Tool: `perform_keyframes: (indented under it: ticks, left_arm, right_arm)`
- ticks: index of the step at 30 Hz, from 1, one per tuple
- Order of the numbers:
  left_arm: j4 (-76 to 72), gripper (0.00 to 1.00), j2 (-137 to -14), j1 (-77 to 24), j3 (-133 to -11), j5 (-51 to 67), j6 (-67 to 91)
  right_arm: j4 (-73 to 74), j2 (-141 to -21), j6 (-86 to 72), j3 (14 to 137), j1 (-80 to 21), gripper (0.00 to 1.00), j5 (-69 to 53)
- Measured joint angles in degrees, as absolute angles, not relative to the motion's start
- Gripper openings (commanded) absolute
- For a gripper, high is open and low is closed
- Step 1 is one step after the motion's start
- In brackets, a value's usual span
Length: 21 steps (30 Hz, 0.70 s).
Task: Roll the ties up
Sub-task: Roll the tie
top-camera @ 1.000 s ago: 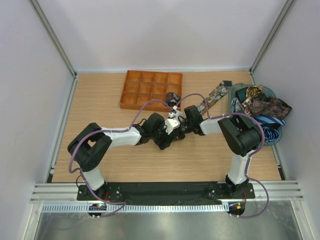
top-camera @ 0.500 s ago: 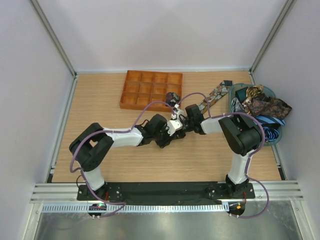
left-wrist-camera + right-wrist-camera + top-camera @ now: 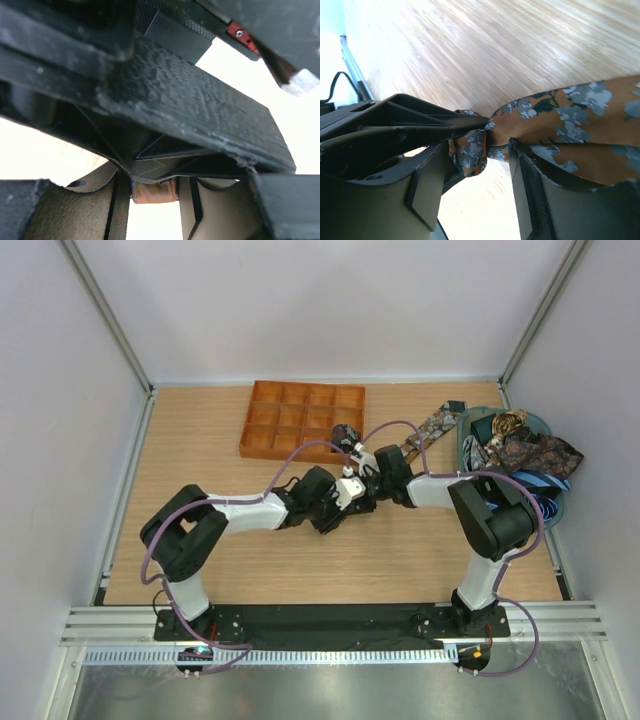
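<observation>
Starting at near edge of table [image 3: 200, 440]: noted both arms folded inward, tools meeting nose to nose over mid-table.

Found left gripper [image 3: 154, 200] pressed almost together on a scrap of brown fabric. Own wrist view gives only that scrap, bridging the narrow gap between the fingers [image 3: 75, 215] (rest of view blocked by black housing of the other arm, very close).

Found right gripper [image 3: 477, 172] open around the bunched narrow end of the paisley tie [image 3: 580, 130], brown ground with grey-blue flowers, fold loose between both pads. Logged tip of left gripper entering right wrist view from the left and touching the same fold.

Traced tie from the fold away and to the right, lying flat on the wood, far end reaching the rim of a teal bowl [image 3: 463, 440].

Recorded in bowl a loose heap of ties [image 3: 535, 452]: paisley towards the far side, blue striped ones [image 3: 540, 502] at near side.

Recorded orange tray [image 3: 290, 415] at far centre, left of the bowl and apart from it. Spotted one small dark patterned bundle [image 3: 345, 432] at tray's near right corner. Cannot tell whether inside the corner compartment or on the rim, and too small to confirm as a rolled tie.
</observation>
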<state>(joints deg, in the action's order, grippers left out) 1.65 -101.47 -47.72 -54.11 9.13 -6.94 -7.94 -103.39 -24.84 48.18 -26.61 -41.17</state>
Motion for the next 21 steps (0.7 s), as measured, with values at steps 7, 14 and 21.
perform_keyframes:
  ticks: [7,14,21]
  left_arm:
    - [3.4,0.22,-102.2,-47.7,-55.6,8.3,-6.0]
    - [4.6,0.38,-103.0,-47.9,-57.1,7.0,-4.3]
    - [4.4,0.68,-103.1,-47.9,-57.2,6.2,-3.4]
  right_arm:
    - [-5.2,-102.4,-24.3,48.7,-26.9,0.46,-38.4]
    - [-4.2,-102.4,-23.6,49.6,-27.2,0.23,-38.7]
    - [-4.0,-103.9,-22.8,49.6,-27.3,0.17,-39.1]
